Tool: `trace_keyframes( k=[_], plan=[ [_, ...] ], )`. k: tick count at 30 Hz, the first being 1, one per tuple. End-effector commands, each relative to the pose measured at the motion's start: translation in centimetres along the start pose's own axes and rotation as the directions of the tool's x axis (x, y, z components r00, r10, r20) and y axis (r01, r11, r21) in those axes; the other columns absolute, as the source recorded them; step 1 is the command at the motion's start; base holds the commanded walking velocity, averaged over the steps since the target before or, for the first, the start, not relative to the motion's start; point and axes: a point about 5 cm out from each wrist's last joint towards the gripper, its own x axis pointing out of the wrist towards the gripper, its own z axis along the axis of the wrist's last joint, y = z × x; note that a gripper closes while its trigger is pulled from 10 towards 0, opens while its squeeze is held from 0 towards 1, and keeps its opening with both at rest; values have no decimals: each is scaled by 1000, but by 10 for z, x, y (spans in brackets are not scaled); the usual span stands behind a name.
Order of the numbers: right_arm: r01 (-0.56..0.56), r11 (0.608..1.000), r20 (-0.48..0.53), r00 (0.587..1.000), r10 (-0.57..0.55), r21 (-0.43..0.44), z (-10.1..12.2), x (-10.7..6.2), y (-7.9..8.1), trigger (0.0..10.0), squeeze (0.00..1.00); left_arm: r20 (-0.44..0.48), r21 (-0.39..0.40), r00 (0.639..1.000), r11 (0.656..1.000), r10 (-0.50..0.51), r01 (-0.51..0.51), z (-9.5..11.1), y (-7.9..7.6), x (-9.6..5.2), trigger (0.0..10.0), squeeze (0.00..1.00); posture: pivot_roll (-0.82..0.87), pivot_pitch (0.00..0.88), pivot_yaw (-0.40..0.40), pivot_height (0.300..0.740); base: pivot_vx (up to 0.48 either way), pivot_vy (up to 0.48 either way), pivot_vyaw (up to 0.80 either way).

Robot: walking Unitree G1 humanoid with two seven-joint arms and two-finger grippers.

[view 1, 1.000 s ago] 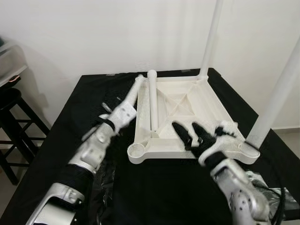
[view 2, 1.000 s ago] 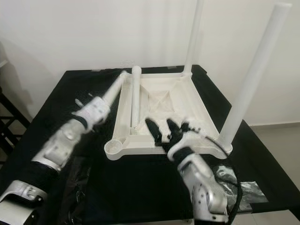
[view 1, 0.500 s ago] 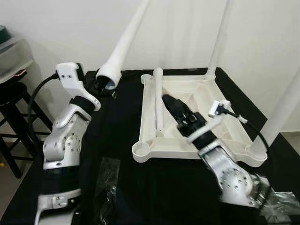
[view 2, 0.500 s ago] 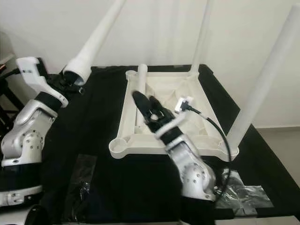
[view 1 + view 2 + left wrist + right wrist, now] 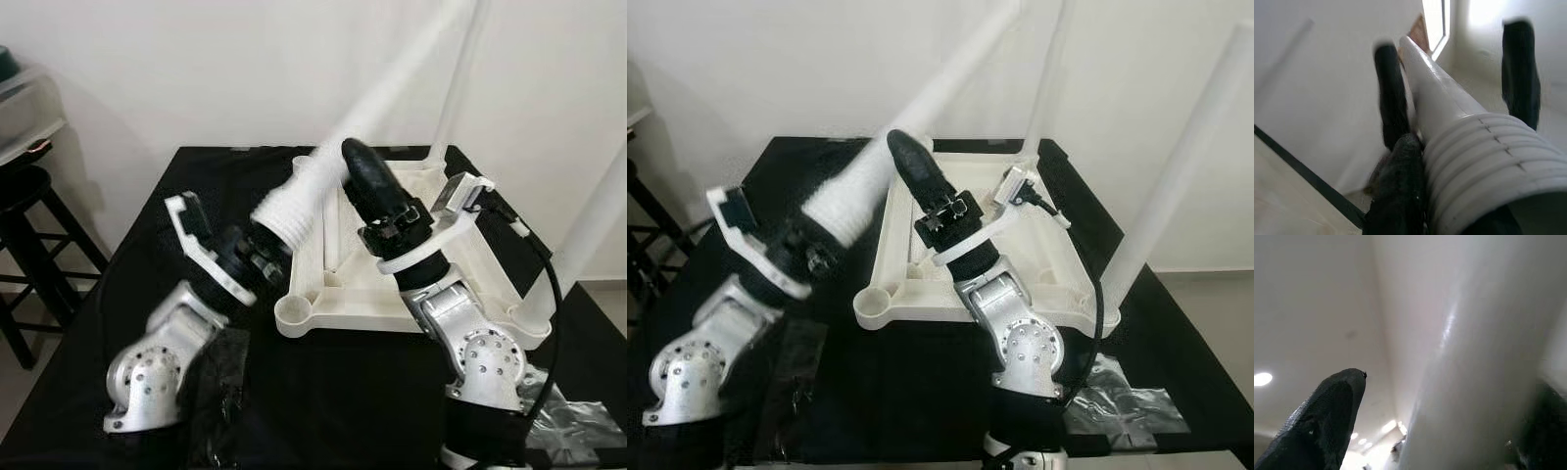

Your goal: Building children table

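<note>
The left pincer (image 5: 257,257) grips the ribbed end of a white table leg (image 5: 372,108), which slants up over the upturned tabletop (image 5: 490,269) on the black worktop (image 5: 127,274). The right pincer (image 5: 367,181) points upward beside it; whether it is open cannot be told. The leg's far end is blurred. Two legs stand fitted, and two sockets are empty.

Both arms raised, wrists upturned
</note>
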Motion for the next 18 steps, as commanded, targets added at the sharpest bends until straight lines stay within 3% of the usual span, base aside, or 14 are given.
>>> trace_keyframes(
  k=[1,5,14,15,16,18],
  plan=[
    [-39,999,-8,999,39,19,0,2,5,10000,0,-3,-25,998,997,-70,70,0,-11,-1,0,0,-11,0,-39,740,0,0,0],
    [-56,998,-28,998,57,34,-4,2,8,10000,0,-25,-67,991,989,-132,130,-4,-20,-5,0,0,-8,0,-41,740,0,0,0],
    [-119,992,-77,990,122,44,-6,-1,14,10000,0,-93,-64,983,986,-160,154,-9,-21,-16,0,0,-9,0,-38,740,0,0,0],
    [-142,989,-90,985,145,41,-3,-3,16,8706,0,-111,-54,983,989,-145,140,-9,-18,-20,0,0,-9,0,-39,740,0,0,0],
    [-152,988,-93,983,155,42,-2,-3,17,4863,0,-118,-56,983,989,-139,133,-10,-18,-21,0,0,-9,0,-39,740,0,0,0],
    [-158,987,-95,982,161,43,-2,-4,17,4863,0,-120,-59,983,990,-136,130,-10,-17,-22,0,0,-9,0,-39,740,0,0,0]
  ],
)
